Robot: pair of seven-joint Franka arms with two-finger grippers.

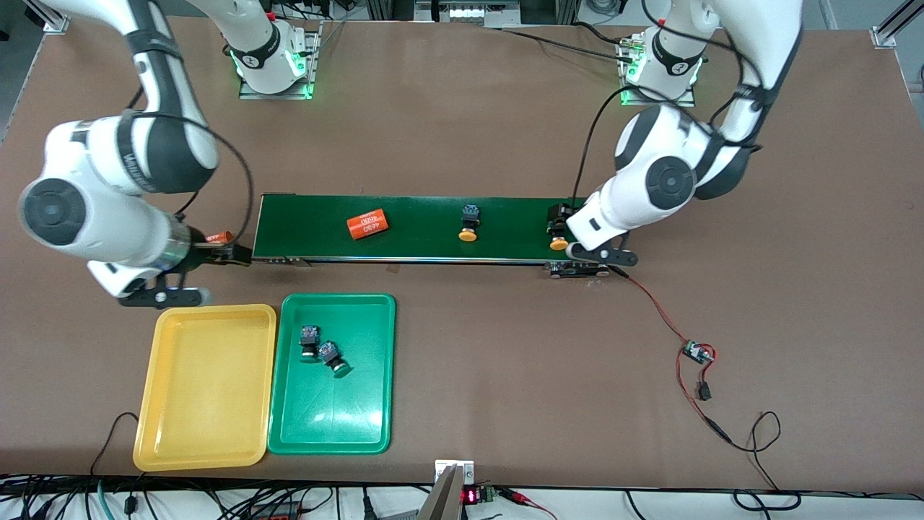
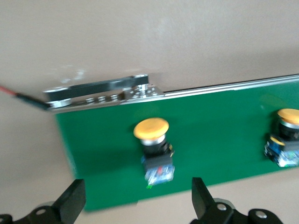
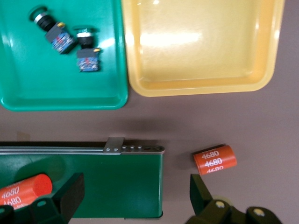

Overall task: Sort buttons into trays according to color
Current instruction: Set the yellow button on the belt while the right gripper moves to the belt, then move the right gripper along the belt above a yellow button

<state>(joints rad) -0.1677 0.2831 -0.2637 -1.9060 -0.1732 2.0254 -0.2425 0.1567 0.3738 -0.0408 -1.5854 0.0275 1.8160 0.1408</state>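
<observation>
Buttons (image 1: 468,221) on side, caps camera-ward

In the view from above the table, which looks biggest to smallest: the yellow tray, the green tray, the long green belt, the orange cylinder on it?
1. Conveyor belt, longest.
2. Yellow tray and green tray: look alike, no ranking.
3. Orange cylinder, far smaller.

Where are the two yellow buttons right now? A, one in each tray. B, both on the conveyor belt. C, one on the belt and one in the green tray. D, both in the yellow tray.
B: both yellow buttons sit on the belt; the yellow tray holds none.
</observation>
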